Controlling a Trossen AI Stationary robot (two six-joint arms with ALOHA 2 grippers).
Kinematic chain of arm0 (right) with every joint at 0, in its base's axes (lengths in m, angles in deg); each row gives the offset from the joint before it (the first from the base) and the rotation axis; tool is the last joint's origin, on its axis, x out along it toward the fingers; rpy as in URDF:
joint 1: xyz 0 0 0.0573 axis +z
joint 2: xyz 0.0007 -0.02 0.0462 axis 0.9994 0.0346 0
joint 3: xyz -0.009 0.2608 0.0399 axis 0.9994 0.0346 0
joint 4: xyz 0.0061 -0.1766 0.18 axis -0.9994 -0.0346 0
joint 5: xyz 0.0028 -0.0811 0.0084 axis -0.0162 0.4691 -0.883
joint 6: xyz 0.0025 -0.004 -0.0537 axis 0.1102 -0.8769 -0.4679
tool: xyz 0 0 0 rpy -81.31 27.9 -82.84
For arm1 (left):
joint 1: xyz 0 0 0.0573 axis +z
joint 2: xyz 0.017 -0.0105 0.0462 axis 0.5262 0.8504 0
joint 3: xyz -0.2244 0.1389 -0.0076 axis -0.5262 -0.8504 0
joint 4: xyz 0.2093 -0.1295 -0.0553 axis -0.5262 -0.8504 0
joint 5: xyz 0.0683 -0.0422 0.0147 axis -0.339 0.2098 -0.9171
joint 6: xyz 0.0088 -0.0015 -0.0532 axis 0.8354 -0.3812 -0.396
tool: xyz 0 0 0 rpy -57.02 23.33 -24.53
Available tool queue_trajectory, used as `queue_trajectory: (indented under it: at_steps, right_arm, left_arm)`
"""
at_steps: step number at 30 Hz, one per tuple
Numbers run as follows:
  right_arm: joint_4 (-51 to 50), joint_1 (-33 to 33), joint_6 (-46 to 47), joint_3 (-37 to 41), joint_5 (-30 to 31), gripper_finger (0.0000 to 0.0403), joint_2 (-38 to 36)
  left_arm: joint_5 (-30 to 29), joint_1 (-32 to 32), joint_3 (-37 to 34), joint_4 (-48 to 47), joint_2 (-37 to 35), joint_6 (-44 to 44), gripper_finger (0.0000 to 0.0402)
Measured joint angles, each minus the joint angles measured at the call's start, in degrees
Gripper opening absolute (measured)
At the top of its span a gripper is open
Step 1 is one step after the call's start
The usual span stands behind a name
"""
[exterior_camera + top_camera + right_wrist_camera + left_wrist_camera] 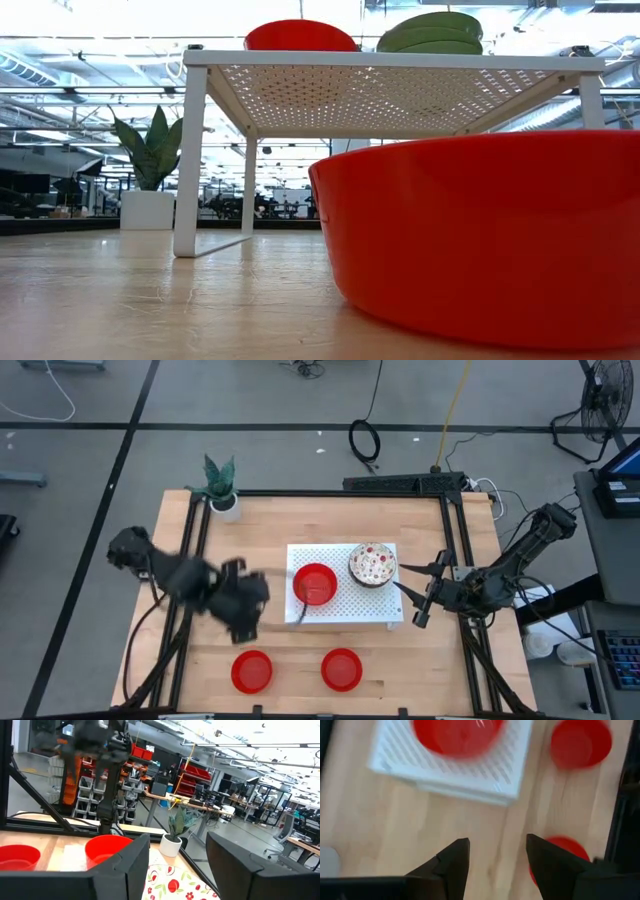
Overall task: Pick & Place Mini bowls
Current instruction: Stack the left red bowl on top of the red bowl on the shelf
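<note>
- The left claw is in the left middle of the high view, above the wooden bench. Its fingers stand half open and hold nothing.
- The right claw waits at the right edge of the white perforated rectangular board, also open and empty.
- One plain red round bowl sits on the board, beside a stack of white bowls with red speckles.
- Two more small red bowls rest on the bench at the lower middle of the frame.
- The bowls look light, stiff and smooth, probably slippery. A grip over the rim, one finger inside, seems the safest.
</note>
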Motion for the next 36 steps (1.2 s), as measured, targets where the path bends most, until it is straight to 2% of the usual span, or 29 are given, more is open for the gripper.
queue_trajectory:
  at_steps: [6, 9, 12, 14, 17, 23, 29, 36]
  right_arm:
    - [1.9, 0.0, -3.6, 0.0, 0.0, 0.0180, 0.0]
    - [3.9, 0.0, -5.9, 0.0, -0.1, 0.0180, 0.0]
    - [3.9, 0.0, -6.5, 0.0, -0.1, 0.0180, 0.0]
    - [3.9, 0.0, -7.8, 0.0, -0.1, 0.0180, 0.0]
    - [3.7, 0.0, -9.5, 0.0, -0.1, 0.0178, 0.0]
    - [3.2, 0.0, -12.6, 0.0, -0.2, 0.0176, 0.0]
    - [3.0, 0.0, -13.8, 0.0, -0.2, 0.0176, 0.0]
    - [3.0, 0.0, -13.6, 0.0, -0.2, 0.0176, 0.0]
  left_arm:
    - [-0.9, -9.8, -14.5, 6.2, -0.1, -14.6, 0.0191]
    - [1.0, -11.3, -20.9, 9.2, 0.0, -17.7, 0.0184]
    - [5.1, -11.1, -25.7, 11.4, -0.1, -26.1, 0.0178]
    - [8.8, -11.2, -27.8, 13.6, -0.1, -31.2, 0.0173]
    - [12.3, -11.4, -30.8, 21.7, -0.1, -35.3, 0.0166]
    - [13.8, -12.4, -35.0, 34.6, -0.1, -42.1, 0.0153]
    - [14.1, -14.2, -39.6, 35.5, -0.1, -50.9, 0.0152]
    - [15.3, -16.4, -44.0, 36.4, -0.1, -54.7, 0.0152]
